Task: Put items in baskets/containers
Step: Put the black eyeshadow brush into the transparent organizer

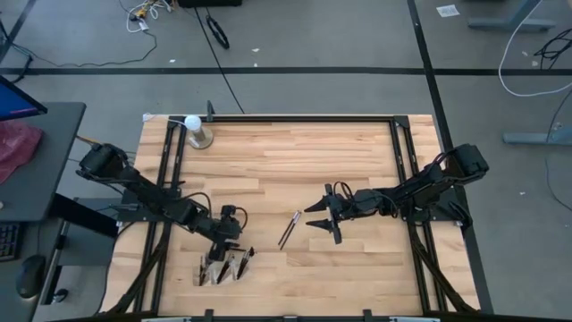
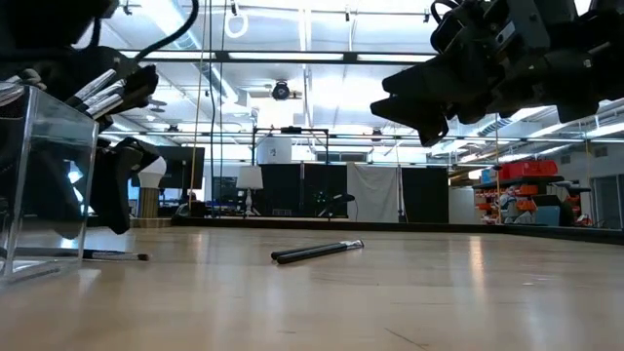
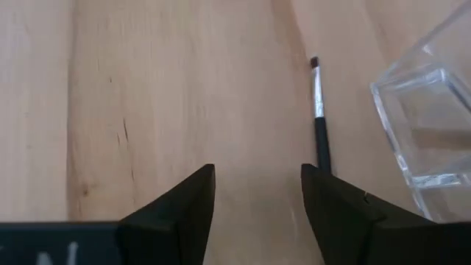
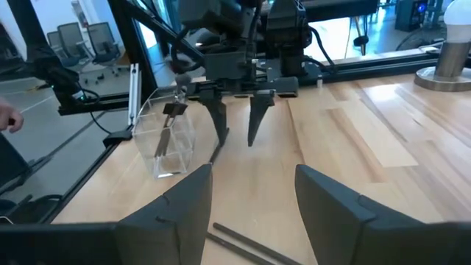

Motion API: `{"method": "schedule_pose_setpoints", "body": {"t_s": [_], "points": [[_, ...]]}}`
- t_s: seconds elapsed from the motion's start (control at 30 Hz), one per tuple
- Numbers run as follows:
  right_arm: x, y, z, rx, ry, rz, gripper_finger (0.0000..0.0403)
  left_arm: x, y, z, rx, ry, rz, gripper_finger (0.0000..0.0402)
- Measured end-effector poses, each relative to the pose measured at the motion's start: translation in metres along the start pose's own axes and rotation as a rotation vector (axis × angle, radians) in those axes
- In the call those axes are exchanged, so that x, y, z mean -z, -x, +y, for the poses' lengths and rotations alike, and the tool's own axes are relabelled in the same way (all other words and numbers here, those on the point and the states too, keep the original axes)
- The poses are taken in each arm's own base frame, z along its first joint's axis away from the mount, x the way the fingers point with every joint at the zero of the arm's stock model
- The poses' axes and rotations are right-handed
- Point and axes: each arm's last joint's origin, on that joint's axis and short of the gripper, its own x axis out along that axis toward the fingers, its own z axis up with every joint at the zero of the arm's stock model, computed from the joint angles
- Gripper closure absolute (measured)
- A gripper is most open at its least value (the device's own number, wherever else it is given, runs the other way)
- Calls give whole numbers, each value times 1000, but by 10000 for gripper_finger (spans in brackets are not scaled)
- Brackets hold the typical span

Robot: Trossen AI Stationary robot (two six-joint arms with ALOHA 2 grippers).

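The left gripper [image 1: 239,260] hangs with fingers spread and empty, just beside the clear organizer [image 1: 217,267] near the tabletop's front edge, toward the left corner. One brush [image 3: 319,118] lies flat on the wood right by its fingertips and the organizer's wall. The right gripper [image 1: 325,219], also wide and empty, sits mid-table, with two more brushes [image 1: 289,229] lying close in front of it.

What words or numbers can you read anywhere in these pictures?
None can be read.
White marks on the left gripper, seen in its own wrist view: cut off, unreadable.
White paper on the floor, high view: too small to read.
Signs in the room behind the table, low view: too blurred.
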Motion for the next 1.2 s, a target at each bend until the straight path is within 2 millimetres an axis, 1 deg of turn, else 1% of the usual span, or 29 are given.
{"method": "schedule_pose_setpoints", "body": {"t_s": [0.23,0.3,0.43,0.63,0.9,1.07,1.2], "points": [[0,0,0,1,0,0,206,-2,-6,-7,11,-13,-51,198],[0,0,0,1,0,-1,206,-1,-10,-8,9,-28,-41,194],[0,0,0,0,0,-2,206,0,-13,-8,9,-29,-40,189],[-1,0,-2,8,2,-4,206,1,-14,-11,22,-36,-41,190],[-1,0,-3,13,1,-5,206,4,-19,-10,-27,-46,-28,192],[-1,0,-3,13,2,-3,206,7,-27,-10,-58,-51,-13,208],[0,0,-4,13,1,-1,206,7,-29,-9,-74,-50,-18,239]]}}
